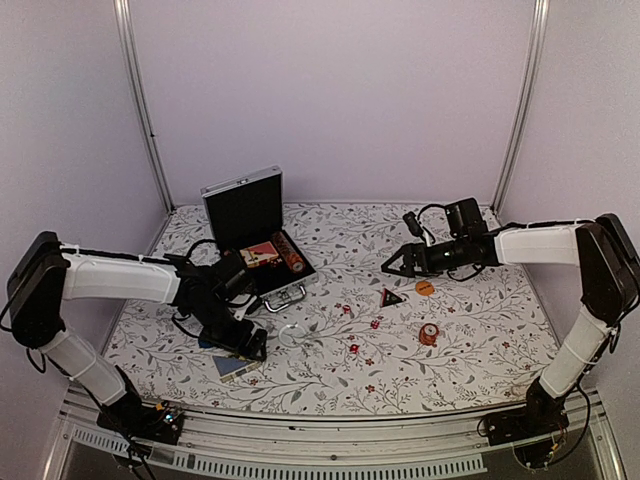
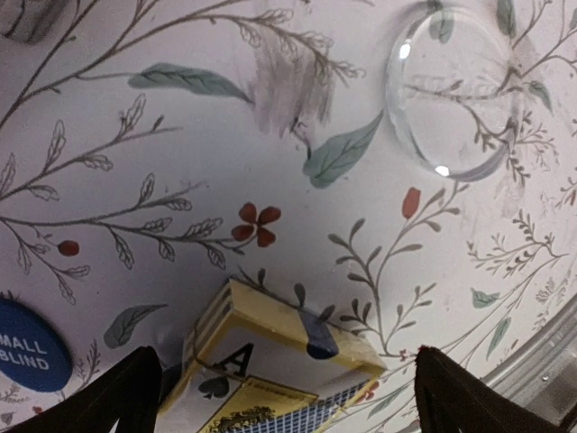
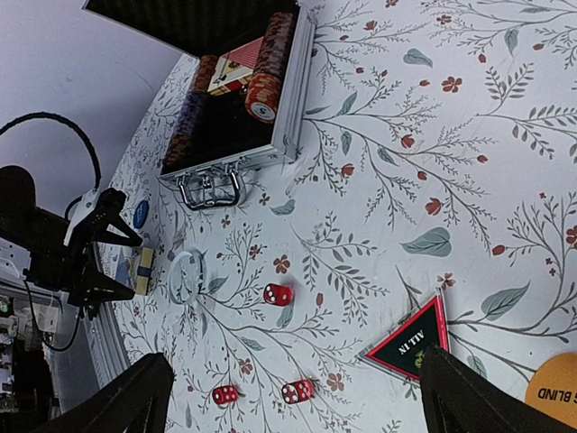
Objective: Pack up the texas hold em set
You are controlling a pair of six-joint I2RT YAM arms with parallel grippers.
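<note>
White-sleeved left arm [image 1: 115, 280], matching right arm [image 1: 540, 243], black joints [image 1: 35, 285], looping black cables [image 3: 54, 115], black wedge-fingered right gripper [image 1: 390, 267]

Top cam is sitting high up behind both arm bases [image 1: 155, 418], looking down and forward over the whole worktop [image 1: 330, 380] to the back wall [image 1: 330, 100], from pretty far out. Left wrist cam is hovering really close, staring almost straight down past its own fingers [image 2: 469, 397] at a card deck [image 2: 270, 361] and a clear disc [image 2: 455, 90]. Right wrist cam is looking from farther off, facing leftward across the worktop, taking in the briefcase [image 3: 234, 117] plus that same deck and disc, so all three views are overlapping there.
</note>
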